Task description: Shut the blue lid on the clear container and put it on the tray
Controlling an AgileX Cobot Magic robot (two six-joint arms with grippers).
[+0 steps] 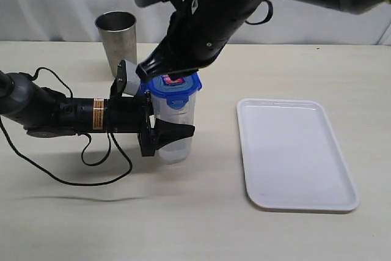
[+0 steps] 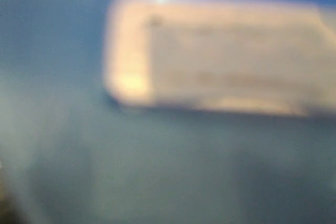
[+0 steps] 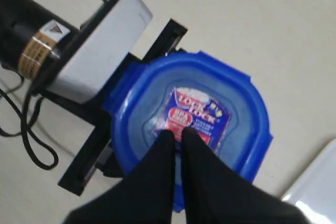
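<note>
Atop the blue lid [image 3: 210, 85], right gripper [image 3: 176, 132], jaws together; left gripper [image 1: 165, 113], jaws apparently around the clear container [image 1: 177, 145].

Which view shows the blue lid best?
Right wrist view: the blue lid from above, nearly whole, sticker included. Exterior view: only its side, partly behind the right arm. Left wrist view: just blue blur.

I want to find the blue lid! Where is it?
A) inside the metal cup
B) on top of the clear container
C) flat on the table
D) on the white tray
B: the blue lid sits on top of the clear container, apart from the tray.
</note>
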